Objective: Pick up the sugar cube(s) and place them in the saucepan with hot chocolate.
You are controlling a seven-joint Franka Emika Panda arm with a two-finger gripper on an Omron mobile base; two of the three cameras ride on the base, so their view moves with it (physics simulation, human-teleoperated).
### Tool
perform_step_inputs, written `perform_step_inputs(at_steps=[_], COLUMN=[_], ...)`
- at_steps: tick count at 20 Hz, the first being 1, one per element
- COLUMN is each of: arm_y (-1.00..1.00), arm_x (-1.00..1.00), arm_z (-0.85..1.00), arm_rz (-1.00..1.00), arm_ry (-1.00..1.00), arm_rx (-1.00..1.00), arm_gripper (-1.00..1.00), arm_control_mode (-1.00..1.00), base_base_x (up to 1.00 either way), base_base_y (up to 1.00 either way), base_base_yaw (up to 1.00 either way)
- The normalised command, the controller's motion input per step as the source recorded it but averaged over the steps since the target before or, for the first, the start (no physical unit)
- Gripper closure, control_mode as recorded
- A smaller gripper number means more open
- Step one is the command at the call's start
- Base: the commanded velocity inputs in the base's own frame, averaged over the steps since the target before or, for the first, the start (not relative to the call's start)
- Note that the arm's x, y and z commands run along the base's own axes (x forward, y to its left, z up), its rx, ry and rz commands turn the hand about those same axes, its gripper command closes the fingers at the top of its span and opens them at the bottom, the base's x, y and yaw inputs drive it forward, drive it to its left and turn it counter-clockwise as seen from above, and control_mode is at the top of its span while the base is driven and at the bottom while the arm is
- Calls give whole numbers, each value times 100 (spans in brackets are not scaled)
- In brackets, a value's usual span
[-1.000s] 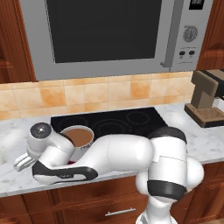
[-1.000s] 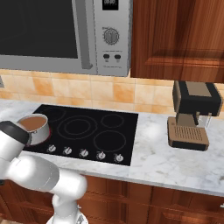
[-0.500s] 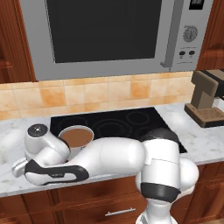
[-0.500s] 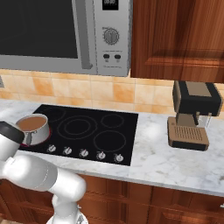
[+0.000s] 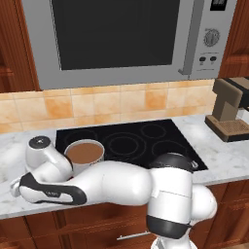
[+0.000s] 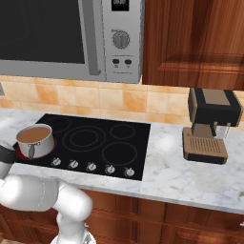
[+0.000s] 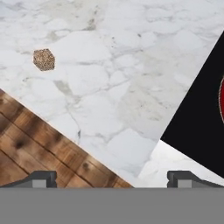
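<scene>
Left base view: white arm (image 5: 112, 182) lies low across the bottom of the frame, reaching toward the lower left over the marble worktop (image 5: 228, 158); the hand end sits at the far lower left, fingers themselves not clear here. The saucepan with hot chocolate (image 5: 84, 154) stands on the front left burner of the black cooktop (image 5: 141, 141), centre left of frame, brown liquid visible, just behind the arm. Microwave (image 5: 121, 39) fills the upper frame, tan tile backsplash (image 5: 121, 102) below it, coffee machine (image 5: 231, 109) at the right edge. Right base view: saucepan with hot chocolate (image 6: 35, 140) at mid left on the cooktop (image 6: 95, 143), its handle pointing toward the front edge; arm (image 6: 38, 193) in the lower left; coffee machine (image 6: 209, 124) right of centre on the worktop (image 6: 171, 176); wooden cabinet (image 6: 195, 43) upper right. Hand view: the two dark fingers (image 7: 41, 178) sit at the bottom corners, wide apart, nothing between them. A small brown speckled sugar cube (image 7: 44, 59) lies on the marble at the upper left, well apart from the fingers. Wooden floor (image 7: 39, 157) fills the lower left; a black cooktop corner (image 7: 201, 118) with a sliver of red burner shows at the right edge.
</scene>
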Motion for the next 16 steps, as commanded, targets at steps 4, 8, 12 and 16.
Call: perform_step_inputs(at_steps=[4, 8, 12, 16], arm_y=[38, 55, 46, 44], arm_x=[7, 9, 1, 4], arm_z=[-16, -7, 0, 0], arm_rz=[0, 0, 0, 0], arm_ry=[0, 0, 0, 0], arm_rx=[0, 0, 0, 0], arm_gripper=[-100, -100, -100, -100], arm_control_mode=[-100, -100, -100, -100], base_base_x=[0, 0, 0, 0], base_base_y=[0, 0, 0, 0], base_base_yaw=[0, 0, 0, 0])
